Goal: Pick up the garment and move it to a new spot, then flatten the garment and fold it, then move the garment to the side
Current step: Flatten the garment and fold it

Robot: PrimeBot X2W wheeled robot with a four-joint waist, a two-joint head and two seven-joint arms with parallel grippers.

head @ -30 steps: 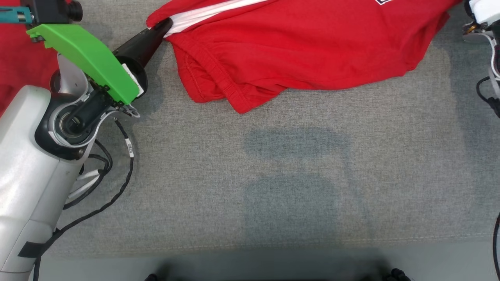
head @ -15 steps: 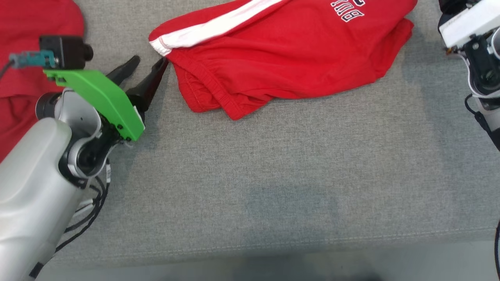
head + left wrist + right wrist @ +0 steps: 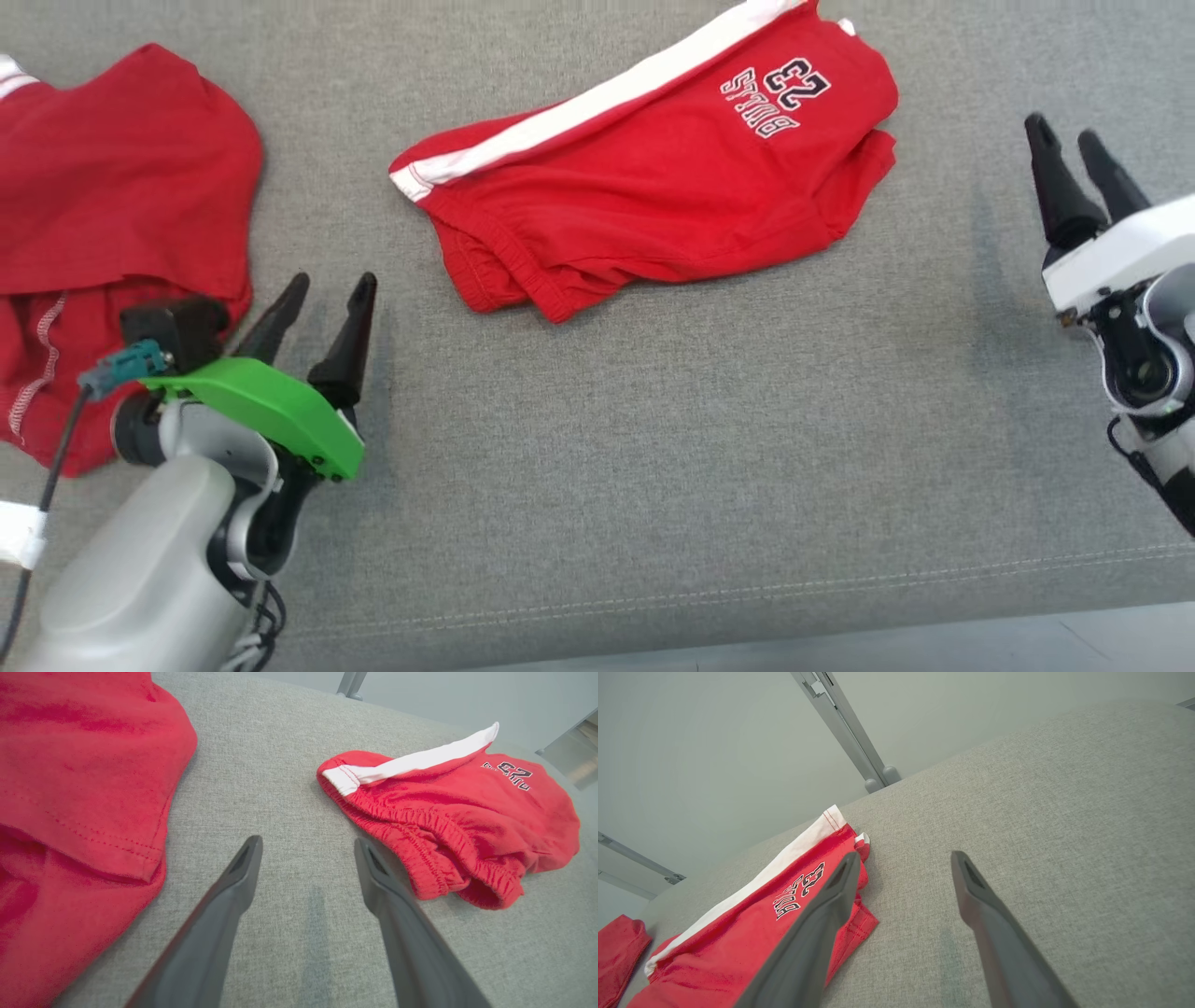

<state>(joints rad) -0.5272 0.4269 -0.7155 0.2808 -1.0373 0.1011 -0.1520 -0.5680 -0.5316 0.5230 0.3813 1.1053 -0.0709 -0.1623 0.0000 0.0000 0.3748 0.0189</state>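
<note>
left gripper (image 3: 333,280) and right gripper (image 3: 1061,131) flank the red shorts (image 3: 653,187), fingers spread, empty. pinch all waistband (image 3: 420,833) layers together, i'd say.

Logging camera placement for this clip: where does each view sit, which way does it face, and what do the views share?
Head view: on the head, looking down on the grey surface and red shorts; left pincer lower left, right pincer at right, both open.
Left wrist view: on the left wrist, looking along its own fingers, between the shorts and another red garment.
Right wrist view: on the right wrist, looking along its own fingers past the shorts' printed end.
Shared: all three show the shorts.
</note>
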